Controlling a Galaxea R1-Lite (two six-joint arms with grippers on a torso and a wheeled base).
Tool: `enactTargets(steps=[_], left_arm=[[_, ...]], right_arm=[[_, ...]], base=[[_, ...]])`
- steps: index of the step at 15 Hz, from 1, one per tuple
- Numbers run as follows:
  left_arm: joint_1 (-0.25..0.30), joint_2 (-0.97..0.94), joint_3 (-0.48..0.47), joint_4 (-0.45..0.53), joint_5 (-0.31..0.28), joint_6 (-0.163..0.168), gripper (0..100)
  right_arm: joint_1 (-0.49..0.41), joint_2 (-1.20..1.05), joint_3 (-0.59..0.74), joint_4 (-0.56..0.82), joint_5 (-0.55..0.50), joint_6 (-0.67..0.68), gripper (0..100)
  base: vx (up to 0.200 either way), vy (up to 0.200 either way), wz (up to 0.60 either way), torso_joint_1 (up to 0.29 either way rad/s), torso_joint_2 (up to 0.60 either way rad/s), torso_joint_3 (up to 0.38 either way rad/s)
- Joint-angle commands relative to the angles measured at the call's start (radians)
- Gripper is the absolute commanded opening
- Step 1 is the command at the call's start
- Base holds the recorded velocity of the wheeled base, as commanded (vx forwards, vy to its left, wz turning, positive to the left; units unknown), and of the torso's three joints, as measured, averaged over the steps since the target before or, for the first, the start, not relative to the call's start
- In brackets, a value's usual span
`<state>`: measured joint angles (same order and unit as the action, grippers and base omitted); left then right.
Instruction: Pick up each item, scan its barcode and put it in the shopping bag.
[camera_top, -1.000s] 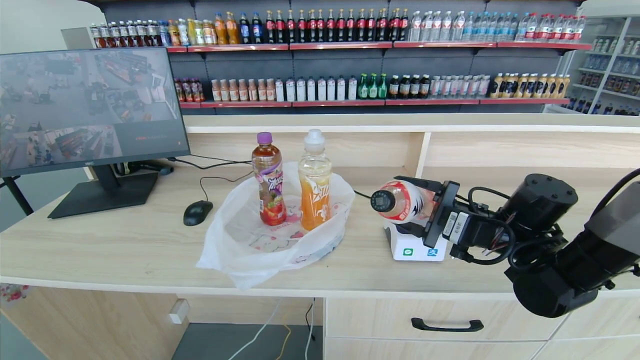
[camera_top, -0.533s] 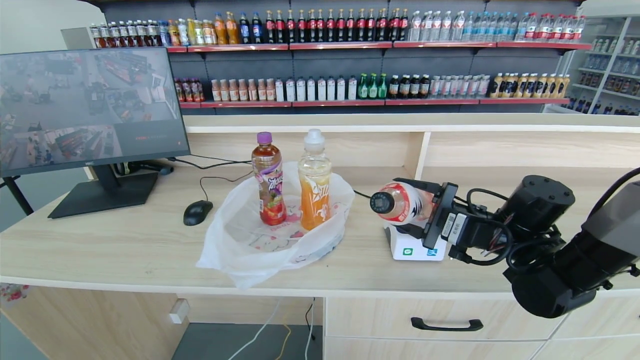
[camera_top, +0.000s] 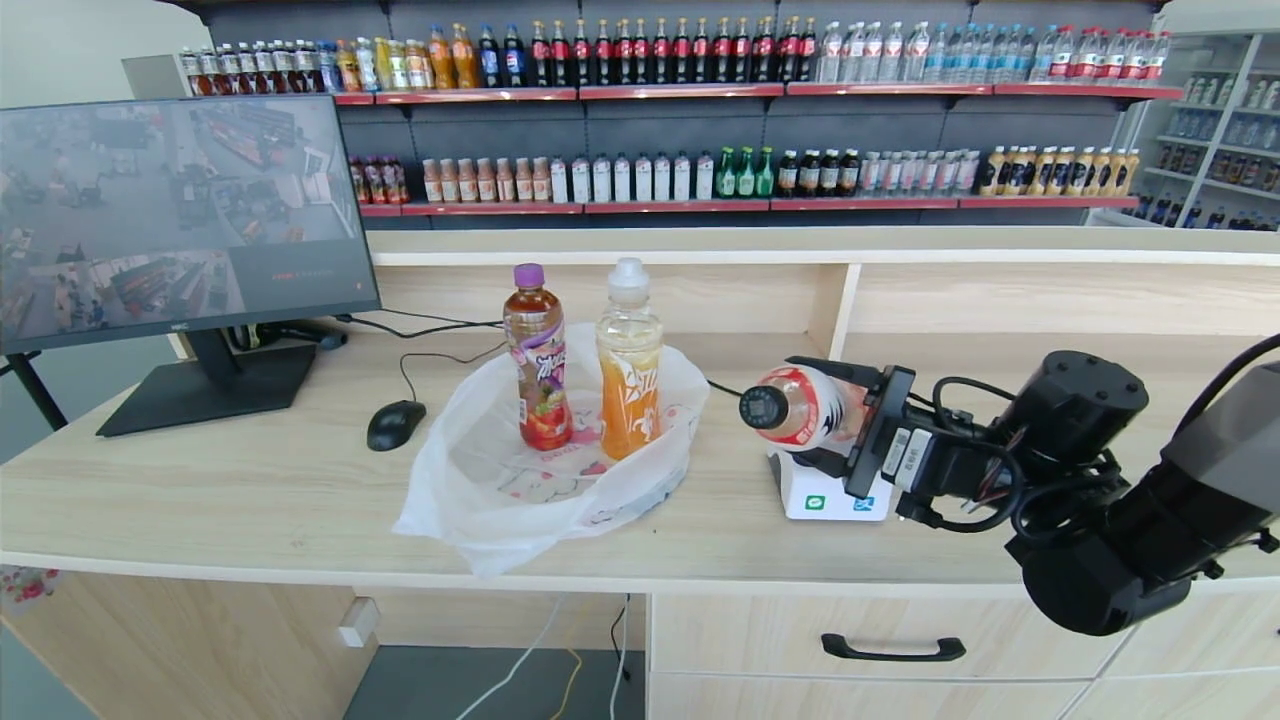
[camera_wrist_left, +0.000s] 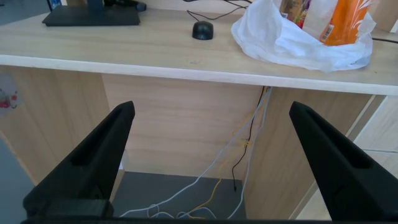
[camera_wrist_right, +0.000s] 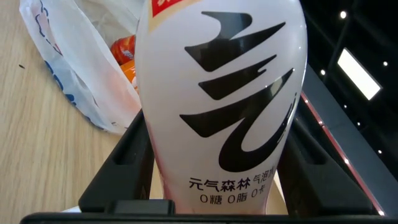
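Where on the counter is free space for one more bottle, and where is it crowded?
Free: the bare counter in front of the mouse, left of the shopping bag; also the right part behind the scanner. Crowded: the bag, holding two bottles, and the spot over the scanner, where the right gripper holds a white bottle.
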<state>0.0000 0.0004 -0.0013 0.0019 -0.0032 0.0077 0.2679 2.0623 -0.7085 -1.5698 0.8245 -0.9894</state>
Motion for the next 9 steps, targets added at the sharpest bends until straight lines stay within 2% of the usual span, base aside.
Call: enactTargets(steps=[1, 9], left_arm=[[0.0, 0.0, 0.0, 0.0, 0.0, 0.0, 100], [0.0, 0.0, 0.0, 0.0, 0.0, 0.002, 100]], right_arm=[[0.001, 0.005, -0.002, -0.001, 0.001, -0.003, 0], [-0.016, -0.001, -0.017, -0.001, -0.007, 0.014, 0]], base=[[0.0, 0.0, 0.0, 0.0, 0.0, 0.0], [0.0, 0.0, 0.0, 0.0, 0.0, 0.0]])
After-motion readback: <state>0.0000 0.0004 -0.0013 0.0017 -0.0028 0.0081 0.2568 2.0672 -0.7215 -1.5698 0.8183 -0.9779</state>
